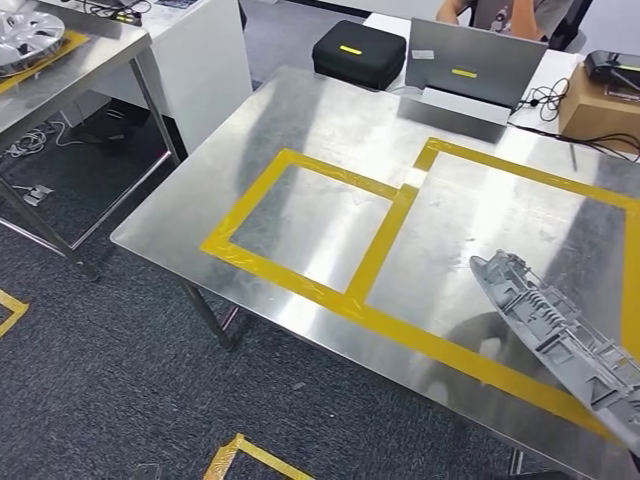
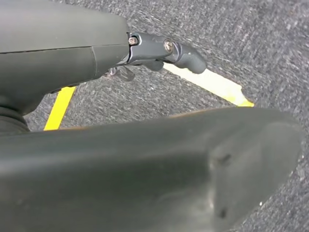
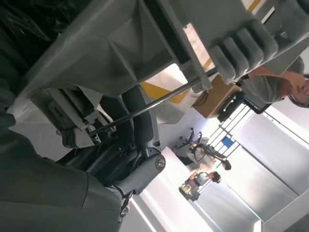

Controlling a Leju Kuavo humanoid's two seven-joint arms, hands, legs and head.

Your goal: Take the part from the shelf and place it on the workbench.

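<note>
Grey ribbed part tilted above the steel counter over its right yellow-taped box, right hand apparently gripping it from beneath, left hand empty, fingers seemingly extended above carpet.

The long grey ribbed plastic part hangs tilted over the near right corner of the steel workbench, above the right of 2 yellow-taped rectangles lying side by side on the top. At the workbench's far edge, a black zipped case sits left of a grey laptop; a brown cardboard box lies further right. A second steel table stands to the left, carrying a silver wheel cover.
</note>
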